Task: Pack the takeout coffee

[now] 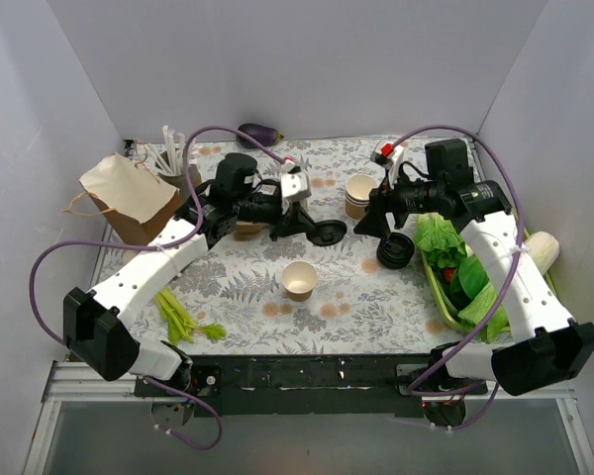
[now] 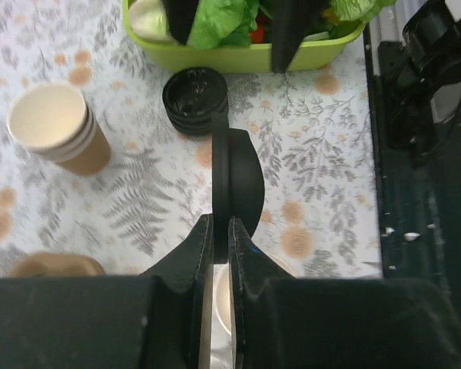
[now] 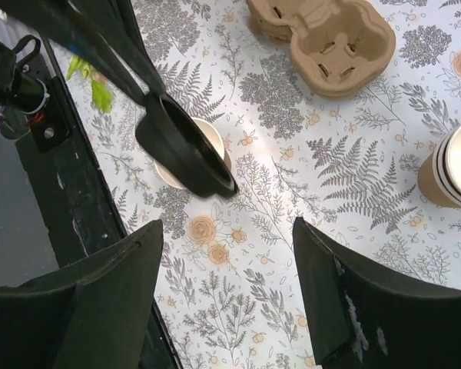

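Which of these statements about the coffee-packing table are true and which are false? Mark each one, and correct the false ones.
1. The left pincer is shut on a black lid. True.
2. The single paper cup in the middle of the table already has its lid on. False: it stands open.
3. The right pincer holds a cup. False: it is open, holding nothing.
4. A pile of black lids lies beside the green tray. True.
5. The brown paper bag stands at the table's left. True.

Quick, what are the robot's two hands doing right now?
Left gripper: shut on the black lid, held on edge above the table.
Right gripper: open, holding nothing.
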